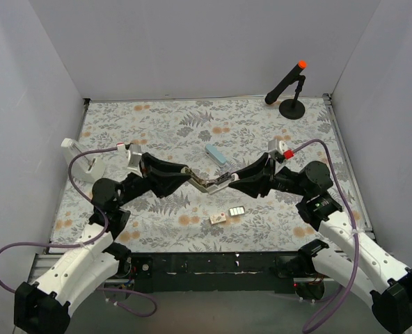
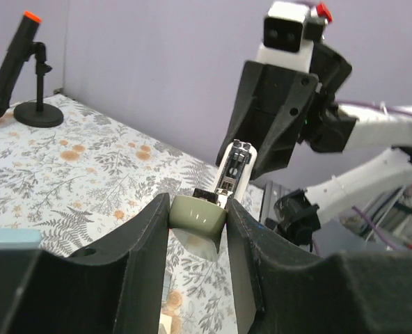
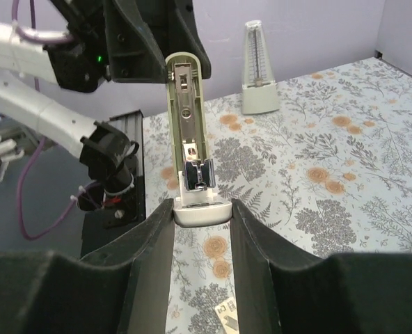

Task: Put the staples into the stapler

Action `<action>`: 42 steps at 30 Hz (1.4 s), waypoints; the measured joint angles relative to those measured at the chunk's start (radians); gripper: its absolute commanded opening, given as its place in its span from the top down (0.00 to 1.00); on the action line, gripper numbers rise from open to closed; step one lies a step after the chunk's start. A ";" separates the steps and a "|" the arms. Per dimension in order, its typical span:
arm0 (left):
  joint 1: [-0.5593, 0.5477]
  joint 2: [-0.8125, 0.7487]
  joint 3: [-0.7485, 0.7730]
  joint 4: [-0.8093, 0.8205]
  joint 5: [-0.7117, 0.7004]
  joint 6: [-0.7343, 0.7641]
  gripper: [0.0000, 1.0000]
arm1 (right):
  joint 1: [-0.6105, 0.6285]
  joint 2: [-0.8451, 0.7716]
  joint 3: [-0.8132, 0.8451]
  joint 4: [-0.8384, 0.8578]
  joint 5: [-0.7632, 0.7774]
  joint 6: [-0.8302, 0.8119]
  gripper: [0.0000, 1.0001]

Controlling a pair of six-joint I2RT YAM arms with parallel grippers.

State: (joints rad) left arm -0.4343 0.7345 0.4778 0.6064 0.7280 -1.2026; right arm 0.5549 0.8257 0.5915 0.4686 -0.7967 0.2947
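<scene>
The pale green and white stapler hangs opened out above the middle of the table, held between both grippers. My left gripper is shut on its green end. My right gripper is shut on its white end, and the metal staple channel faces the right wrist camera. The staples lie in a small dark-rimmed tray on the table just in front of the stapler. Their beige box lies beside the tray and also shows in the right wrist view.
A light blue block lies behind the stapler. A black stand with an orange tip is at the back right. A white metronome-like object stands at the left edge. Grey walls enclose the floral table.
</scene>
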 measured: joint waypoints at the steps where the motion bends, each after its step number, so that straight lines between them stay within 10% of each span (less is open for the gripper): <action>1: 0.002 -0.011 -0.016 0.013 -0.031 -0.029 1.00 | -0.008 -0.012 -0.021 0.030 0.011 0.029 0.99; 19: 0.023 -0.235 -0.184 0.009 -0.580 -0.573 0.99 | -0.028 -0.172 -0.334 0.494 0.269 0.381 0.99; 22: 0.023 -0.225 -0.181 0.012 -0.591 -0.571 0.73 | -0.028 -0.171 -0.333 0.489 0.268 0.369 0.99; 26: 0.023 -0.169 -0.069 -0.109 -0.546 -0.434 0.26 | -0.028 -0.159 -0.306 0.403 0.248 0.311 0.99; 30: 0.023 -0.075 0.167 -0.269 -0.402 -0.190 0.02 | -0.028 -0.145 -0.251 0.302 0.212 0.235 0.99; 42: 0.000 0.138 0.455 -0.689 0.081 0.485 0.04 | -0.028 -0.070 -0.188 0.214 0.051 0.091 0.99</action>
State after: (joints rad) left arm -0.4343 0.8726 0.9333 -0.0826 0.8093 -0.7174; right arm 0.5266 0.7555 0.4038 0.6823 -0.7452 0.3859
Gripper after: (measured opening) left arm 0.978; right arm 0.413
